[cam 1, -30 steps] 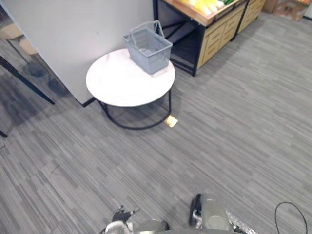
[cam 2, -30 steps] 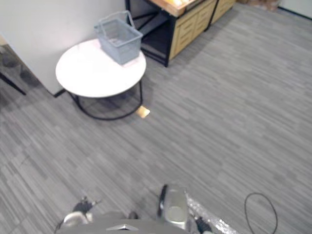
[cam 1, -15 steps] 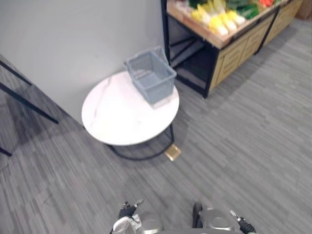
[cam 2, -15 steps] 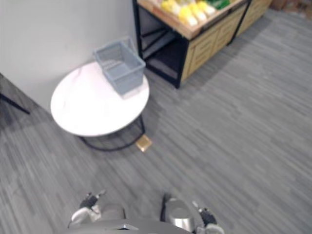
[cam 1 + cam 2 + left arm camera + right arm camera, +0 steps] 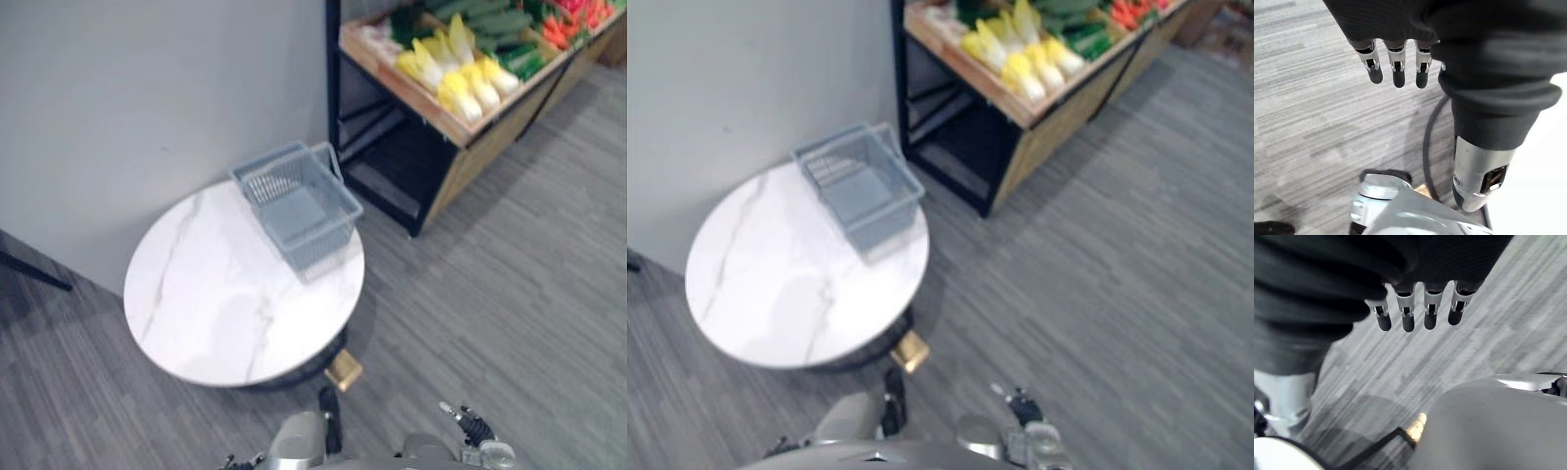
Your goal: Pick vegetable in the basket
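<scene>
while the left hand (image 5: 1395,61) and right hand (image 5: 1408,313) hang with fingers straight and empty, the basket (image 5: 299,211) sits at the table's (image 5: 216,304) one o'clock edge; vegetables (image 5: 460,78) lie on a shelf (image 5: 477,162) farther toward one o'clock.

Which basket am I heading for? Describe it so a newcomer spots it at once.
Find the round white marble-look table against the grey wall. On its far edge, on the side nearest the wooden vegetable stand, sits a grey mesh basket. It is the only thing on the tabletop, rectangular and empty.
</scene>
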